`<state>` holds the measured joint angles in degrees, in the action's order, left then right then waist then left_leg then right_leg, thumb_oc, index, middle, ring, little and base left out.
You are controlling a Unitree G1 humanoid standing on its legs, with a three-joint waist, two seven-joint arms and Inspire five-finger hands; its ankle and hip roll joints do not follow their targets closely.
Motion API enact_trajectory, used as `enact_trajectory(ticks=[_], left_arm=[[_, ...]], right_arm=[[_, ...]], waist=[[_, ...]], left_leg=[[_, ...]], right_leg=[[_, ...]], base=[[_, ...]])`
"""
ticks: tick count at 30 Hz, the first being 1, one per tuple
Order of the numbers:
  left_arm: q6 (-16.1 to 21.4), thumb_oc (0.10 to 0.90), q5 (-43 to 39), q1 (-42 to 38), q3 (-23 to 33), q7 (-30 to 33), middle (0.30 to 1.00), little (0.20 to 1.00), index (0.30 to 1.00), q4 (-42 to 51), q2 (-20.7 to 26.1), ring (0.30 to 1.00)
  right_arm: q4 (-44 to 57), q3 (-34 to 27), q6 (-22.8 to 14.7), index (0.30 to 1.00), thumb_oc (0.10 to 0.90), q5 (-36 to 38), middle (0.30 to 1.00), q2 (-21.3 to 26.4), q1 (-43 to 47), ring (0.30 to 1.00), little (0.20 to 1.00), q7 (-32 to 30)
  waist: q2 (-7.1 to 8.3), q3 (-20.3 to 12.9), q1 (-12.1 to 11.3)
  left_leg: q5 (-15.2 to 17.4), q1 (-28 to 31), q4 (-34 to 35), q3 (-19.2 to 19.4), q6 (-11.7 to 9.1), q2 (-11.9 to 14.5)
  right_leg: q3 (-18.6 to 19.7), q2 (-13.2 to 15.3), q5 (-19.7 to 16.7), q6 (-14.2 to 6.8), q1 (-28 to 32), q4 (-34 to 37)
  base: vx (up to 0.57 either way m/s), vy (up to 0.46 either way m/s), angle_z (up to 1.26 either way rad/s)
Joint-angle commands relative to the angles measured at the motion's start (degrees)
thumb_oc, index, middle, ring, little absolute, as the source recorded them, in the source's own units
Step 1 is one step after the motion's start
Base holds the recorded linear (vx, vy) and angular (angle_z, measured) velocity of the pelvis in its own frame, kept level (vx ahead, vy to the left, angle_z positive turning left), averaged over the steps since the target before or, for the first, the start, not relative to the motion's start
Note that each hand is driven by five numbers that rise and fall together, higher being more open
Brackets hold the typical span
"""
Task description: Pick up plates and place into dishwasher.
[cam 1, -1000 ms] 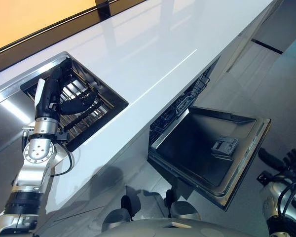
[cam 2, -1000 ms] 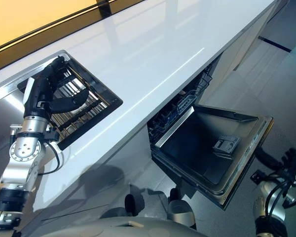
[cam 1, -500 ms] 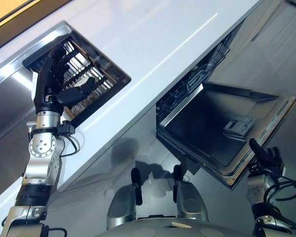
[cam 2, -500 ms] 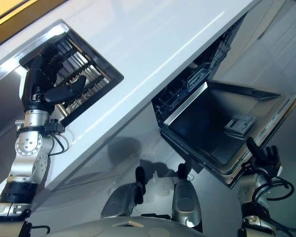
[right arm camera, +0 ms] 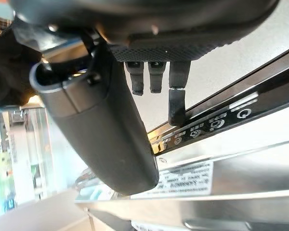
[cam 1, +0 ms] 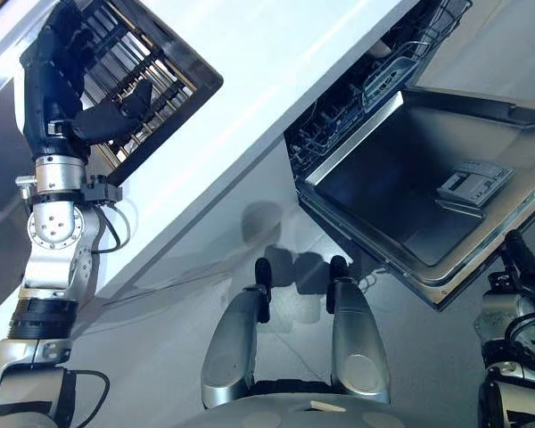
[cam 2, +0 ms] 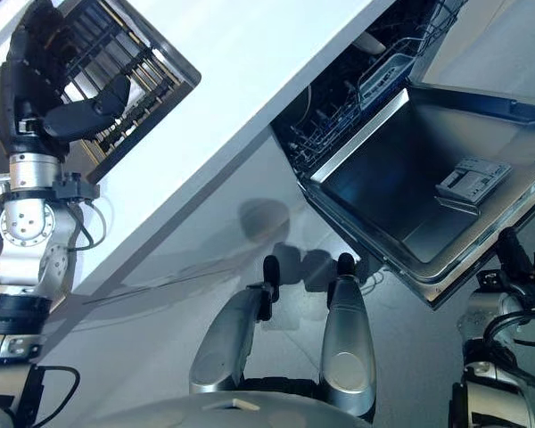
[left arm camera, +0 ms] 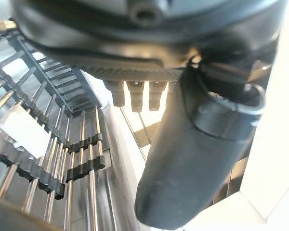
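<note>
I can make out no plate. My left hand [cam 1: 55, 85] is raised over the wire dish rack [cam 1: 147, 58] in the sink, fingers straight and thumb [cam 1: 107, 118] standing out, holding nothing. The left wrist view shows the rack wires [left arm camera: 82, 159] just past its fingers [left arm camera: 137, 98]. The dishwasher door [cam 1: 410, 192] lies open, with the wire basket [cam 1: 374, 85] behind it. My right hand [cam 1: 524, 260] hangs open beside the door's outer edge. In the right wrist view its fingers [right arm camera: 176, 103] are straight, close to the door's control strip [right arm camera: 216, 122].
The white counter [cam 1: 276, 53] runs between the sink and the dishwasher. A detergent flap [cam 1: 468, 183] sits on the inside of the door. The grey floor [cam 1: 160, 348] lies before the cabinets.
The whole picture has shifted upward as the camera tipped down. The left hand stays over the sink rack, and the right hand stays by the door's edge.
</note>
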<state>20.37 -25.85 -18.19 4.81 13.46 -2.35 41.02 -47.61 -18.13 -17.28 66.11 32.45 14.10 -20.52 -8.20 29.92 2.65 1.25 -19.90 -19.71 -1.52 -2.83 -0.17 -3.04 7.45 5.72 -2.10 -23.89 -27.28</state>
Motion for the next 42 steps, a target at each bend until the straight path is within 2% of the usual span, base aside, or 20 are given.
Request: enact_trajectory(ticks=[1, 5, 6, 8, 9, 12, 13, 16, 19, 22, 24, 28, 30, 32, 35, 36, 37, 38, 40, 42], left_arm=[[7.12, 0.800, 0.60, -3.16, 0.14, 3.60, 0.900, 0.900, 0.900, 1.94, -3.31, 0.900], [7.53, 0.800, 0.58, -3.49, 1.00, 2.99, 0.900, 0.900, 0.900, 1.57, -2.75, 0.900], [7.61, 0.800, 0.62, -3.46, 1.14, 2.84, 0.900, 0.900, 0.900, 1.51, -2.73, 0.900], [7.83, 0.800, 0.87, -3.25, 1.76, 2.24, 0.900, 0.900, 0.900, 1.44, -2.60, 0.900], [8.14, 0.800, 1.12, -3.03, 2.27, 1.56, 0.900, 0.900, 0.900, 1.26, -2.39, 0.900], [8.59, 0.800, 1.53, -2.92, 2.95, 0.86, 0.900, 0.900, 0.900, 0.77, -2.10, 0.900], [8.87, 0.800, 1.73, -2.75, 3.04, 0.83, 0.900, 0.900, 0.900, 0.51, -2.01, 0.900], [9.61, 0.800, 2.00, -2.00, 3.22, 0.54, 0.900, 0.900, 0.900, 0.04, -1.59, 0.900], [10.37, 0.800, 2.30, -1.60, 3.00, 0.60, 0.900, 0.900, 0.900, -0.29, -1.66, 0.900], [11.48, 0.800, 1.95, -0.78, 2.99, 0.25, 0.900, 0.900, 0.900, -0.56, -1.59, 0.900], [12.39, 0.800, 2.32, -0.07, 3.01, -0.08, 0.900, 0.900, 0.900, -0.89, -2.12, 0.900], [12.81, 0.800, 2.84, 0.47, 3.10, 0.20, 0.900, 0.900, 0.900, -0.98, -2.38, 0.900], [13.12, 0.800, 2.95, 0.94, 3.24, 0.35, 0.900, 0.900, 0.900, -0.92, -2.32, 0.900], [13.33, 0.800, 2.96, 1.40, 3.18, 0.60, 0.900, 0.900, 0.900, -0.77, -2.41, 0.900], [13.35, 0.800, 2.72, 2.32, 3.53, 0.93, 0.900, 0.900, 0.900, -0.22, -2.28, 0.900], [13.63, 0.800, 2.91, 3.20, 3.88, 1.20, 0.900, 0.900, 0.900, -0.08, -2.66, 0.900], [13.76, 0.800, 3.12, 3.55, 4.12, 1.61, 0.900, 0.900, 0.900, 0.15, -2.89, 0.900], [13.89, 0.800, 3.72, 4.51, 4.43, 2.48, 0.900, 0.900, 0.900, 0.78, -3.50, 0.900], [14.09, 0.800, 4.50, 6.30, 4.93, 3.29, 0.900, 0.900, 0.900, 1.72, -4.61, 0.900], [14.17, 0.800, 4.56, 7.47, 5.79, 3.47, 0.900, 0.900, 0.900, 2.35, -5.26, 0.900]], right_arm=[[0.63, 4.96, 1.40, 0.900, 0.800, -0.91, 0.900, -0.36, 3.52, 0.900, 0.900, 6.55], [2.06, 7.49, 3.40, 0.900, 0.800, 1.30, 0.900, -0.98, 4.71, 0.900, 0.900, 21.90], [2.30, 7.79, 3.49, 0.900, 0.800, 1.73, 0.900, -1.15, 4.62, 0.900, 0.900, 23.73], [3.59, 9.20, 6.77, 0.900, 0.800, 3.78, 0.900, -2.07, 3.88, 0.900, 0.900, 32.71], [5.00, 10.77, 9.54, 0.900, 0.800, 5.08, 0.900, -2.85, 3.09, 0.900, 0.900, 40.34], [7.10, 13.18, 13.36, 0.900, 0.800, 6.30, 0.900, -3.73, 2.56, 0.900, 0.900, 49.82], [9.19, 14.69, 15.65, 0.900, 0.800, 6.94, 0.900, -4.12, 2.04, 0.900, 0.900, 55.15], [14.30, 17.31, 19.22, 0.900, 0.800, 7.07, 0.900, -4.10, 2.02, 0.900, 0.900, 60.65], [19.67, 19.45, 20.43, 0.900, 0.800, 4.99, 0.900, -3.88, 2.66, 0.900, 0.900, 62.22], [24.85, 20.78, 20.60, 0.900, 0.800, 3.11, 0.900, -3.42, 3.64, 0.900, 0.900, 61.35], [28.42, 21.23, 21.26, 0.900, 0.800, 1.46, 0.900, -3.72, 4.65, 0.900, 0.900, 58.28], [30.65, 21.25, 22.66, 0.900, 0.800, -0.25, 0.900, -3.93, 4.94, 0.900, 0.900, 56.06], [31.55, 21.19, 21.89, 0.900, 0.800, -1.24, 0.900, -3.68, 4.73, 0.900, 0.900, 54.19], [31.98, 20.85, 17.59, 0.900, 0.800, -1.33, 0.900, -3.91, 4.43, 0.900, 0.900, 49.95], [33.59, 18.86, 7.98, 0.900, 0.800, -2.51, 0.900, -4.29, 3.49, 0.900, 0.900, 41.05], [34.69, 16.86, 1.20, 0.900, 0.800, -7.49, 0.900, -4.75, 2.59, 0.900, 0.900, 34.87], [35.90, 15.92, -0.75, 0.900, 0.800, -10.09, 0.900, -4.98, 2.18, 0.900, 0.900, 32.10], [38.44, 14.23, -4.87, 0.900, 0.800, -14.40, 0.900, -5.49, 0.95, 0.900, 0.900, 27.24], [41.64, 11.45, -9.88, 0.900, 0.800, -20.15, 0.900, -7.01, -1.57, 0.900, 0.900, 20.05], [43.43, 9.01, -12.93, 0.900, 0.800, -23.45, 0.900, -7.57, -2.87, 0.900, 0.900, 15.11]], waist=[[0.24, -0.13, -0.71], [0.60, -0.13, -1.21], [0.68, -0.13, -1.24], [1.31, -0.13, -1.41], [2.04, -0.13, -1.70], [3.12, -0.13, -2.10], [3.73, -0.13, -2.32], [4.62, -0.13, -2.66], [5.32, -0.13, -2.80], [5.89, -0.13, -2.90], [6.28, -0.13, -2.93], [6.61, -0.13, -2.87], [6.79, -0.13, -2.85], [6.87, -0.13, -2.84], [6.89, -0.13, -2.56], [6.74, -0.13, -2.24], [6.79, -0.13, -2.03], [6.74, -0.13, -1.61], [6.51, -0.13, -1.12], [6.49, -0.13, -0.60]], left_leg=[[4.38, -0.32, -1.83, 2.69, 5.35, -6.21], [3.61, -0.96, -0.05, 2.94, 5.43, -6.10], [3.54, -0.97, 0.16, 2.97, 5.44, -6.09], [3.40, -0.79, 1.01, 3.08, 5.49, -6.02], [3.55, -0.45, 1.66, 3.24, 5.55, -5.91], [2.87, -0.16, 2.75, 3.55, 5.53, -5.61], [3.34, 0.40, 2.87, 3.78, 5.54, -5.49], [3.26, 1.45, 3.60, 4.13, 5.47, -5.15], [2.79, 2.26, 4.42, 4.54, 5.43, -5.12], [2.73, 2.94, 4.89, 4.93, 5.37, -5.10], [2.63, 3.80, 5.56, 5.14, 5.33, -5.13], [2.46, 4.68, 6.28, 5.33, 5.45, -5.22], [2.38, 4.86, 6.43, 5.52, 5.53, -5.29], [2.26, 5.17, 6.71, 5.64, 5.59, -5.34], [2.17, 5.61, 7.08, 5.97, 5.76, -5.32], [2.63, 6.28, 7.22, 6.12, 5.91, -5.25], [2.21, 6.09, 7.42, 6.34, 5.99, -5.29], [2.19, 6.26, 7.62, 6.58, 6.16, -5.31], [2.81, 7.02, 7.43, 6.67, 6.38, -5.43], [2.65, 7.15, 7.41, 6.98, 6.64, -5.55]], right_leg=[[-2.25, -5.34, 3.80, 3.93, 0.12, -1.23], [-1.80, -5.46, 2.69, 3.25, -0.84, 0.29], [-1.77, -5.48, 2.58, 3.17, -0.87, 0.48], [-1.79, -5.49, 2.16, 2.76, -0.68, 1.49], [-2.14, -5.41, 1.87, 2.27, -0.32, 2.41], [-2.82, -5.36, 0.32, 1.69, 0.36, 4.72], [-3.39, -5.13, 0.37, 1.27, 1.07, 5.36], [-3.94, -5.14, -0.60, 0.68, 2.67, 7.64], [-4.03, -5.16, -1.96, 0.26, 3.82, 9.89], [-3.90, -5.08, -3.02, -0.10, 4.88, 11.96], [-3.62, -5.21, -3.84, -0.40, 5.90, 13.58], [-3.12, -5.37, -4.63, -0.65, 6.87, 15.09], [-2.98, -5.40, -5.11, -0.80, 7.04, 15.64], [-2.90, -5.43, -5.47, -0.91, 7.46, 16.20], [-2.71, -5.52, -5.74, -1.03, 7.74, 16.45], [-2.61, -5.62, -5.36, -1.16, 8.27, 16.36], [-2.50, -5.63, -5.81, -1.13, 8.05, 16.60], [-2.32, -5.68, -5.88, -1.11, 8.15, 16.72], [-2.03, -5.77, -5.32, -1.20, 8.73, 16.33], [-1.84, -5.71, -5.56, -1.07, 8.83, 16.42]], base=[[-0.05, 0.076, -0.02], [-0.03, 0.056, -0.06], [-0.02, 0.026, -0.06], [-0.01, 0.010, -0.05], [0.00, -0.003, -0.06], [-0.02, -0.008, -0.08], [0.02, 0.005, -0.13], [0.01, 0.011, -0.18], [0.01, 0.026, -0.20], [0.03, 0.035, -0.23], [0.04, 0.057, -0.23], [0.02, 0.043, -0.12], [0.01, 0.040, -0.16], [0.01, 0.032, -0.14], [0.02, 0.040, -0.08], [0.01, 0.058, -0.06], [0.01, 0.090, -0.03], [-0.01, 0.091, -0.02], [0.03, 0.088, -0.05], [0.01, 0.069, -0.03]])
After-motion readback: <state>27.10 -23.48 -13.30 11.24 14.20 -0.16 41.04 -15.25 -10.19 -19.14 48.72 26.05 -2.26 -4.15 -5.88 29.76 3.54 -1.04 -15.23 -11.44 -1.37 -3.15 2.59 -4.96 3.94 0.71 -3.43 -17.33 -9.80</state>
